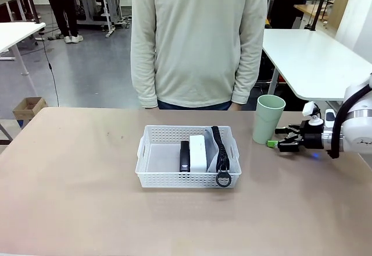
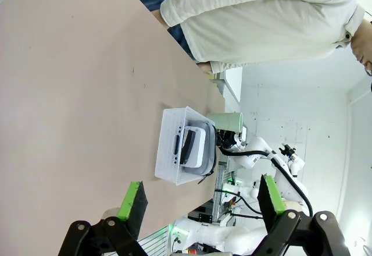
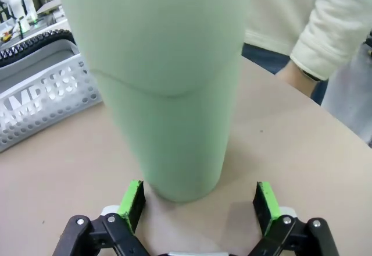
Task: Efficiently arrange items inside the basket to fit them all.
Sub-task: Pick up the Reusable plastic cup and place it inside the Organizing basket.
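Front view: a white perforated basket [image 1: 161, 158] sits mid-worktop [image 1: 75, 180], long side toward the robot; a person [image 1: 197, 41] stands at the far edge, arms down

Basket contents: a black stapler [image 1: 184, 156], a small white box [image 1: 197, 152] and a grey pouch [image 1: 210, 142] are packed side by side in the right half, each running near to far; the pouch's ring pull [image 1: 223, 179] hangs over the near rim

Reason for packing: probably to keep the left half as one unbroken strip of bare floor

Pale green cup [image 1: 268, 119]: upright on the worktop, outside the basket and near its right end; the one item not yet in

Right jaws: low over the worktop, aimed at the cup's foot; in the right wrist view they stand fully apart with a green pad [image 3: 135, 201] on either side of the base, neither visibly pressing, nothing gripped

Reason for side-on approach: judged to suit taking the cup by its wall so that it can be tipped over afterwards

Left jaws: wide apart and empty in the left wrist view, well away from the basket, likely leaving the way free for the other arm

Step in hand: closing on the cup, as judged

Next need: laying the cup on its side in the free left half

Risk: a smooth tapered wall gripped so low may sway or slip
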Tool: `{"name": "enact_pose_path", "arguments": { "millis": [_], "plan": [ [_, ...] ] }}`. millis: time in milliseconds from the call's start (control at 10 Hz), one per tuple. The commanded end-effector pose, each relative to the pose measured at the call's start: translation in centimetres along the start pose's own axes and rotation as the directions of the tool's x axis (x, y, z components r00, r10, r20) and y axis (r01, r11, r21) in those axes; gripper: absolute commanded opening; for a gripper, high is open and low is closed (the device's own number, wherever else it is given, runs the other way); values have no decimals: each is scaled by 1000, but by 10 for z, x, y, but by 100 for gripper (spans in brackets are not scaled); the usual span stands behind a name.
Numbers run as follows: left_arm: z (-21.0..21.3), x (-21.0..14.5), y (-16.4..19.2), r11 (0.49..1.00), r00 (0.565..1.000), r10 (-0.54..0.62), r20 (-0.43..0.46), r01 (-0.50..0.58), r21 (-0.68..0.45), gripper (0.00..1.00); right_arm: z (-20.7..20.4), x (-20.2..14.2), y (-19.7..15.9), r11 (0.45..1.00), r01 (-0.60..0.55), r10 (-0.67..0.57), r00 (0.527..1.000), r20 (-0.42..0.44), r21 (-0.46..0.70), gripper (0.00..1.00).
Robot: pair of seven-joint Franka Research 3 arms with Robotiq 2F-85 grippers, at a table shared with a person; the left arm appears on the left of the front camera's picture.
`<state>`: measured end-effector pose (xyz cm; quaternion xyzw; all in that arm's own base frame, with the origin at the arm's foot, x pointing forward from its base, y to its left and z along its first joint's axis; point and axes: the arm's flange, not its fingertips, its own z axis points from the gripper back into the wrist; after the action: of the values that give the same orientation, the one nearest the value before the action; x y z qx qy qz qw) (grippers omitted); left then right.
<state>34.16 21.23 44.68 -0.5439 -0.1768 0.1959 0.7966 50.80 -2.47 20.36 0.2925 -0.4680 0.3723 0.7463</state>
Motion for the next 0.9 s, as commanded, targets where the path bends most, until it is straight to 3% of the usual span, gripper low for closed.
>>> {"name": "enact_pose_path", "arguments": {
  "millis": [0, 500, 800],
  "plan": [
    [1, -3, -3, 1000, 1000, 2, -7, -2, 5, 100, -18, 0, -2, 1000, -21, 21, 999, 26, -4, 100],
    [1, -3, -3, 1000, 1000, 2, -7, -2, 5, 100, -39, 8, 1, 998, -18, 11, 994, 110, 57, 100],
    [1, -3, -3, 1000, 1000, 2, -7, -2, 5, 100, -35, 24, -1, 1000, -14, 9, 980, 200, 26, 100]
  ]
}}
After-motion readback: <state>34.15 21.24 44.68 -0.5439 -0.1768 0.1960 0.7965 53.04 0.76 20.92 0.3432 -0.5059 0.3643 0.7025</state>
